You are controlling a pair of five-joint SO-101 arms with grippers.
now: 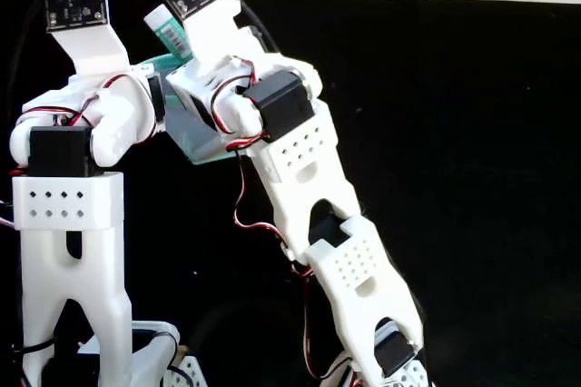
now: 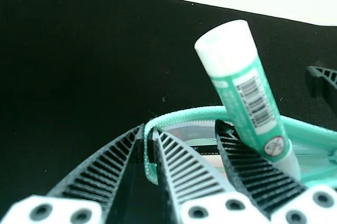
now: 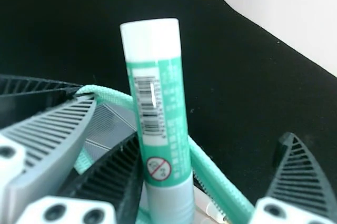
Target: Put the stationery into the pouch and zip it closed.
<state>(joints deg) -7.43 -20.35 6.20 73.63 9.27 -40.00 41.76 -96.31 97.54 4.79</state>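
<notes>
1. At the left, the left gripper is clamped on the teal zip rim of the pouch and holds its mouth up and open.
2. The right gripper is spread wide at the same mouth and grips nothing. One finger is against or just beside the glue stick; the other is well apart from it.
3. The glue stick stands nearly upright, its lower end inside the pouch and its capped end well above the rim. From above, it pokes out at the far edge of the pouch, between the two arms and left of centre.
4. We judge the loading step to be in hand: the stick is lodged but not seated, and zipping has not begun.
5. The next move calls for the right gripper to tip or press the stick below the rim while the left keeps its hold. We cannot see the zip pull.
</notes>
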